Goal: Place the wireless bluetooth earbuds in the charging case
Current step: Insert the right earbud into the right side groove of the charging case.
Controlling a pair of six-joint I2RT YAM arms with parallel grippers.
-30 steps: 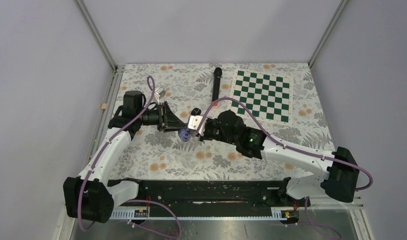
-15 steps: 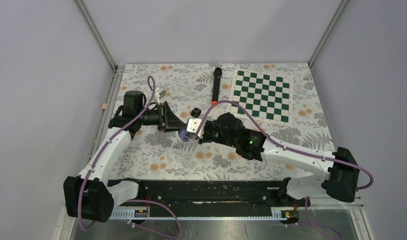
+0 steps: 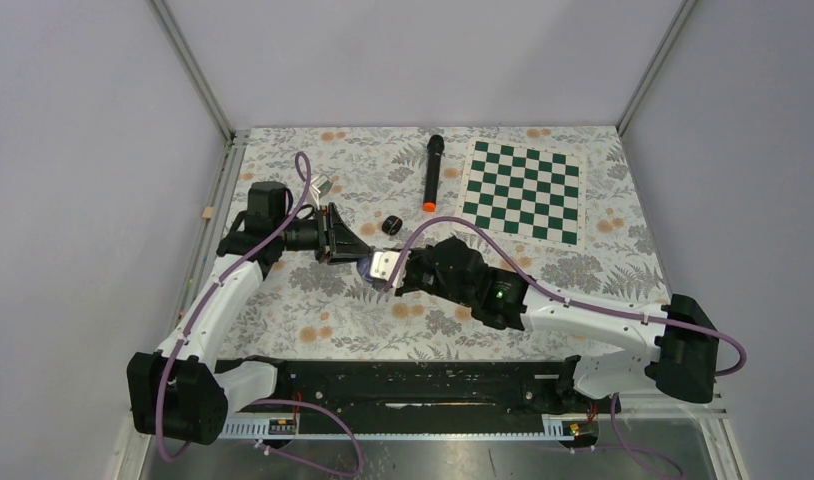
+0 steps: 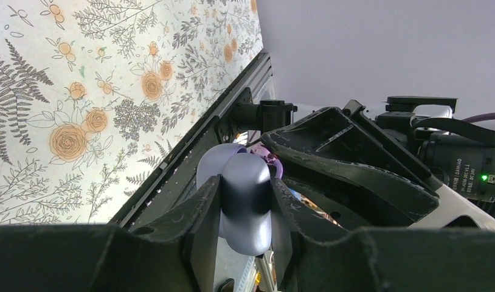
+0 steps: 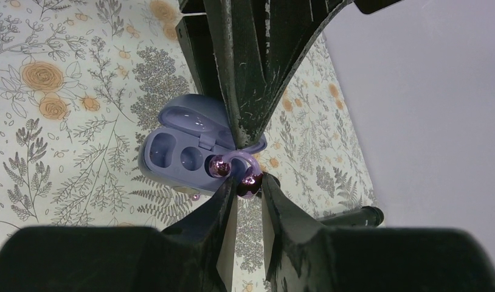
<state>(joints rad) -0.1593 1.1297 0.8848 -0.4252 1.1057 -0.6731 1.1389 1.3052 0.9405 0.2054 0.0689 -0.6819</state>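
Observation:
My left gripper is shut on the pale purple charging case and holds it above the floral mat; its fingers clamp the lid. From the right wrist the case shows open, lid up, with two sockets bare. My right gripper is shut on a pale purple earbud. One shiny end of it sits at the case's right socket and the other between my fingertips. From above, the left gripper and the right gripper meet at the case.
A long black microphone with an orange end lies at the back centre. A small black round object sits on the mat just behind the grippers. A green chessboard lies at the back right. The microphone also shows in the right wrist view.
My right gripper has moved only slightly, staying at the case. This uncovered more of the microphone's orange end. The left arm has stayed still.

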